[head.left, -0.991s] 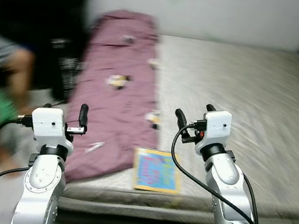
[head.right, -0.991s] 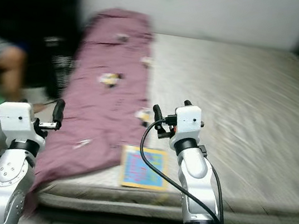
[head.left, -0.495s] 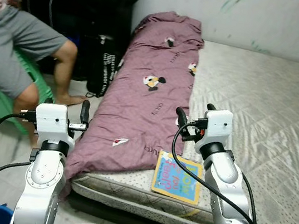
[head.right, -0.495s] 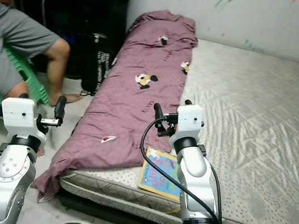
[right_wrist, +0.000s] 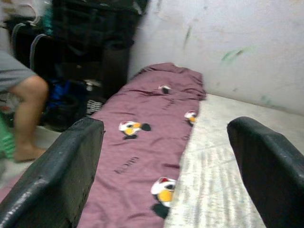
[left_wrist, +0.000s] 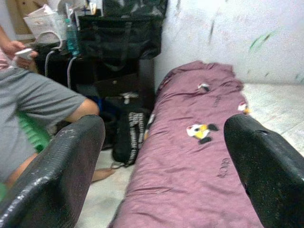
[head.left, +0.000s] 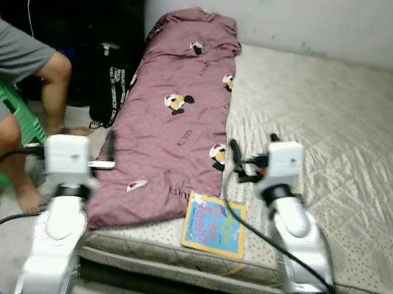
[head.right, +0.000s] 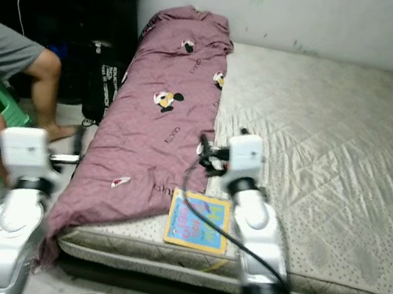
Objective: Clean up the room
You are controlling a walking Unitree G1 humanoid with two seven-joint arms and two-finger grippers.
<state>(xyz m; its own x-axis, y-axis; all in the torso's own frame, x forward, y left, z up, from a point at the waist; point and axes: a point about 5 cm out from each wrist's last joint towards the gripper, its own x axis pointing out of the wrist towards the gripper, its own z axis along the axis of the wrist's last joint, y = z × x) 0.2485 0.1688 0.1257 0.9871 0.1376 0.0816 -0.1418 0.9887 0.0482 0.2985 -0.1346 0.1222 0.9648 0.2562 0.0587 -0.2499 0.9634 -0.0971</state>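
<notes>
Grey quilted mattress (head.left: pixel 345 140) on a low dark base, head end against a white wall (head.left: pixel 312 16). Maroon blanket (head.left: pixel 175 114) with cartoon prints runs along the mattress's left edge, from the far-left corner down to the near edge, its lower end spilling over the side. Colourful children's book (head.left: pixel 216 226) lies flat at the near edge, just beside the blanket's lower end.

Left gripper (head.left: pixel 107 150) raised off the near-left corner, fingers spread wide, empty. Right gripper (head.left: pixel 248 155) raised over the blanket's right border, above the book, fingers wide apart, empty.

Person (head.left: pixel 2 88) sits on a green chair (head.left: pixel 5 115) off the left side. Black bags (head.left: pixel 106 82) near the far-left corner.
</notes>
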